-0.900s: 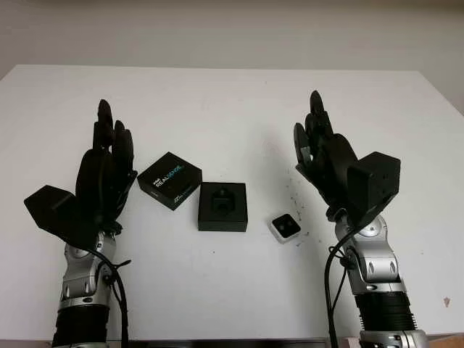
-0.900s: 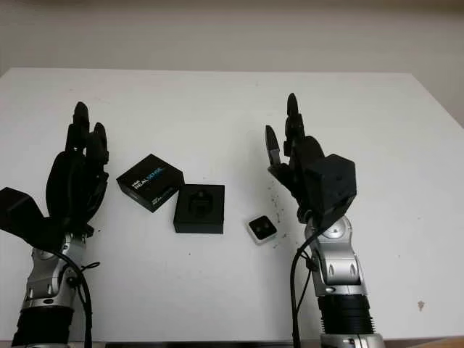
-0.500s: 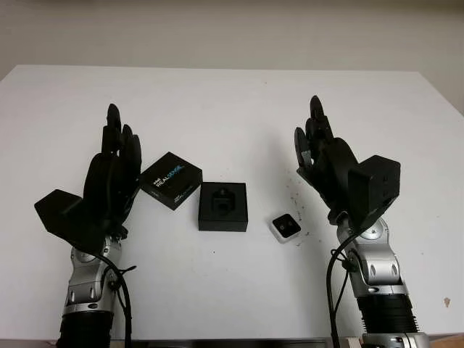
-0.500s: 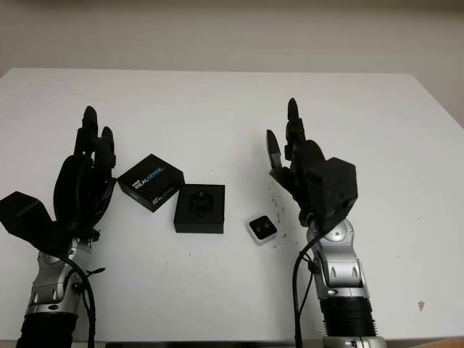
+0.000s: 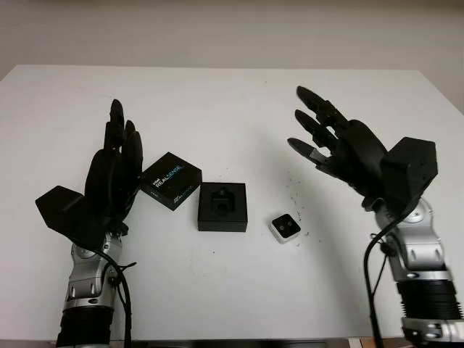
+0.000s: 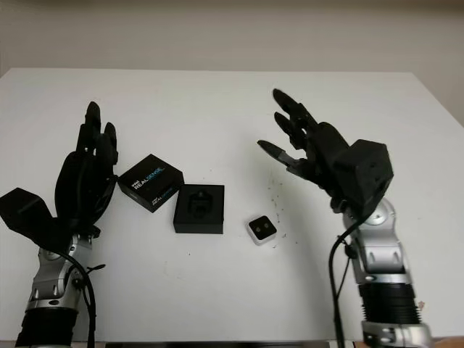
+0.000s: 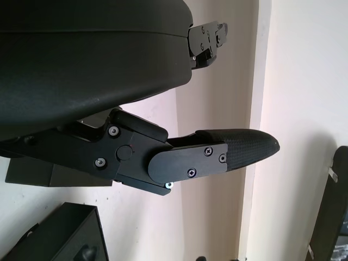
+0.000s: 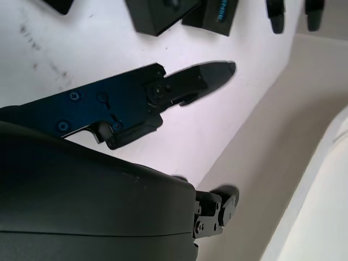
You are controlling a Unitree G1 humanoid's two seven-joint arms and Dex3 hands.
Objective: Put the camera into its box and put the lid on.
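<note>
We see a white table [image 5: 232, 101] with three small things lying near its middle; the black box [image 5: 222, 206] sits open with its dark moulded insert facing up, and no camera is in it; just to its left, close to the box's far-left corner but with contact we cannot confirm, lies the black lid [image 5: 170, 180], printed side up with white and blue lettering, turned at an angle to the box; the camera [image 5: 285, 227], a small pale square unit with a dark face, lies on the table to the right of the box and a little nearer to us, apart from it, among some faint dark specks on the tabletop; our left hand [image 5: 114, 170] stands raised above the table at the left, palm side toward the lid and just beside it, fingers pointing away from us, released and holding nothing; our right hand [image 5: 335, 145] is held up over the right part of the table, beyond and to the right of the camera, its fingers reaching leftward over the table, also released and holding nothing; in the right wrist view the box [image 8: 157, 13] and the lid [image 8: 215, 15] appear side by side past one black finger [image 8: 190, 81].
</note>
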